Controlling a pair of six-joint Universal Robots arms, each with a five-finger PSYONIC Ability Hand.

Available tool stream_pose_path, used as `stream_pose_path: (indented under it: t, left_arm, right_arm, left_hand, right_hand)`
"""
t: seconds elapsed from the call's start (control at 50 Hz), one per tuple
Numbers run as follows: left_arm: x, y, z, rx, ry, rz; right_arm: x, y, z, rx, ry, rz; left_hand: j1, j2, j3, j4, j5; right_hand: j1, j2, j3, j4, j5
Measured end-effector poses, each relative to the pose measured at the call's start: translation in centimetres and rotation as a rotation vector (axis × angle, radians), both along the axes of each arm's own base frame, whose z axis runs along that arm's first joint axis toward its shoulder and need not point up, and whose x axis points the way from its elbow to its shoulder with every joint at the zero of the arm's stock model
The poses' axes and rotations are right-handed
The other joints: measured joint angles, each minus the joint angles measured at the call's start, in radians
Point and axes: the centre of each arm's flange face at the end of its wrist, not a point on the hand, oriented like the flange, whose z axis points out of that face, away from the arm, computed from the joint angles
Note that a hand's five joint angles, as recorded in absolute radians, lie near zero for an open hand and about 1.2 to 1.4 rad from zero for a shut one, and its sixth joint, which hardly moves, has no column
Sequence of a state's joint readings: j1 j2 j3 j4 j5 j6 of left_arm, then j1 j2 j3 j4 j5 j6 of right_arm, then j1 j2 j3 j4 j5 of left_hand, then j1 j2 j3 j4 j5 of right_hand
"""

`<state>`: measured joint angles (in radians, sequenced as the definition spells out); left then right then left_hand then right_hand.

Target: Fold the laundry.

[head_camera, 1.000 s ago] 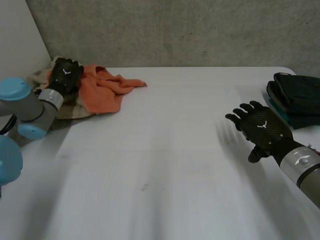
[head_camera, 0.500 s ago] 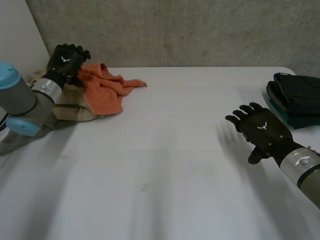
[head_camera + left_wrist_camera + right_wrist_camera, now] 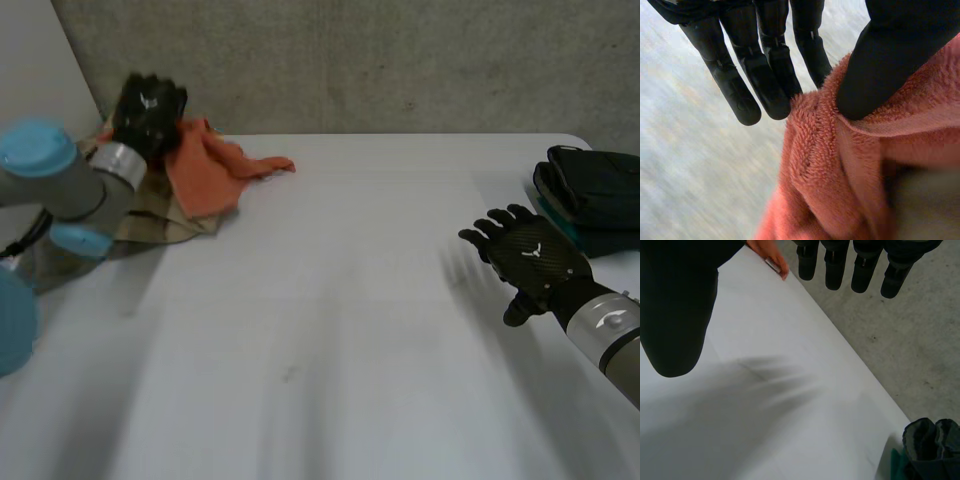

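Note:
An orange terry towel (image 3: pixel 205 170) lies crumpled at the table's far left corner, with one edge lifted. My left hand (image 3: pixel 148 108) is raised above that corner and shut on the lifted edge. In the left wrist view the thumb (image 3: pixel 880 65) pinches the towel (image 3: pixel 840 175) against the fingers (image 3: pixel 765 75). My right hand (image 3: pixel 530 262) hovers open over the right side of the white table (image 3: pixel 330 300), palm down and holding nothing. In the right wrist view its fingers (image 3: pixel 835 265) are straight and the towel's far tip (image 3: pixel 767 252) shows beyond them.
A beige checked cloth (image 3: pixel 160 222) lies under the orange towel at the left. A stack of folded dark and teal clothes (image 3: pixel 590 195) sits at the table's right edge, beside my right hand (image 3: pixel 932 445). A grey wall runs behind the table.
My left hand has closed on the towel's edge and risen up and to the right, drawing the towel with it. The right hand has shifted slightly to the right.

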<state>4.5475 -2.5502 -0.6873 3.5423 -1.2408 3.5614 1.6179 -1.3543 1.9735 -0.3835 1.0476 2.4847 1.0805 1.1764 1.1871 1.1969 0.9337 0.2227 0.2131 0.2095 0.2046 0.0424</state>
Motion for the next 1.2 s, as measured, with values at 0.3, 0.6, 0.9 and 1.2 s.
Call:
stream_pose_path:
  t: [0.3, 0.6, 0.9, 1.2]
  left_arm:
    - [-4.3, 15.5, 23.8, -0.305, 0.441, -0.300]
    - [-9.4, 18.9, 16.7, -0.005, 0.464, -0.362]
    - [-14.4, 25.7, 2.6, 0.439, 0.175, -0.513]
    - [-8.1, 28.7, 3.6, 0.359, 0.043, -0.217]
  right_arm:
    - [-0.2, -0.8, 2.3, -0.074, -0.018, -0.040]
    - [-1.0, -0.8, 3.2, -0.037, -0.114, -0.123]
    - [-2.5, -1.0, 3.8, 0.039, -0.134, -0.181]
    - [-1.6, 0.8, 6.7, 0.164, -0.080, -0.119]
  left_hand:
    - [0.046, 0.015, 0.000, 0.000, 0.034]
    - [0.046, 0.015, 0.000, 0.001, 0.034]
    - [-0.763, -0.859, -0.870, -0.890, -0.811]
    - [-0.763, -0.859, -0.870, -0.890, -0.811]
  right_hand:
    - [0.000, 0.000, 0.000, 0.000, 0.000]
    - [0.000, 0.000, 0.000, 0.000, 0.000]
    - [0.000, 0.000, 0.000, 0.000, 0.000]
    - [0.000, 0.000, 0.000, 0.000, 0.000]
